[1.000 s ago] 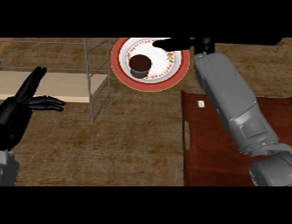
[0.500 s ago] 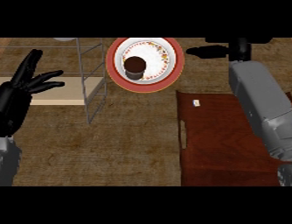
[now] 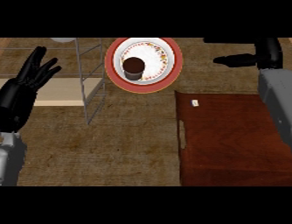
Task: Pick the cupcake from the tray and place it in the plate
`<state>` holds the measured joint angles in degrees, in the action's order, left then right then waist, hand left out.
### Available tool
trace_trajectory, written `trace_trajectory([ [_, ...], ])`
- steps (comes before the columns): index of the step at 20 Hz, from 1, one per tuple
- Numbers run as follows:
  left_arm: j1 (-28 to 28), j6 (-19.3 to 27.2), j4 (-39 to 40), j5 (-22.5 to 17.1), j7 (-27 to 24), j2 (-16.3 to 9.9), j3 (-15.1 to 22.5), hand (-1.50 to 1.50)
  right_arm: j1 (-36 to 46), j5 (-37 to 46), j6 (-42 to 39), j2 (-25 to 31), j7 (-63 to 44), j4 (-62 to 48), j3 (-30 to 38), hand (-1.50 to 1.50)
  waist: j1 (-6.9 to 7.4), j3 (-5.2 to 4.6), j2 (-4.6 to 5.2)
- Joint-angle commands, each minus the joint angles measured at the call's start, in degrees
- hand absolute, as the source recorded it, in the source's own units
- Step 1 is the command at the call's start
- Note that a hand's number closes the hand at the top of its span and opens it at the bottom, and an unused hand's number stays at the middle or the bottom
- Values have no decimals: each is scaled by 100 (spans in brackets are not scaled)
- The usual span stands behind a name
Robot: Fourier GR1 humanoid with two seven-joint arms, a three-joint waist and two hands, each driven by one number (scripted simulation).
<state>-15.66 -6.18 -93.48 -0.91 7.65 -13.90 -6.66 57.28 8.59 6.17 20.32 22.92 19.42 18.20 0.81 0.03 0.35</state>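
**Cupcake on the plate**

The cupcake [image 3: 133, 68] stands upright on the red-rimmed plate [image 3: 168, 70], no hand touching it. The plate lies on the desk [image 3: 136, 131], just beyond the dark brown tray [image 3: 239, 140]. The right hand [image 3: 255, 54], partly cut off at the top, hangs apart with nothing in it; its fingers are hard to make out. The left hand [image 3: 19, 94] rests open at the left, fingers up, beside a wire rack [image 3: 87, 83].

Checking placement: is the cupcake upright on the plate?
Upright: the cupcake stands left of the plate's middle, top facing up.
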Motion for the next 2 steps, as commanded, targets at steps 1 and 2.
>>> trace_trajectory([
  [1,-124,-32,177,30,-83,29,6,0,-138,67,-33,299,255,-129,-4,-150,26,1,13],
  [2,-80,17,308,175,-321,104,97,0,-228,58,-54,425,420,-183,42,-150,30,2,24],
])
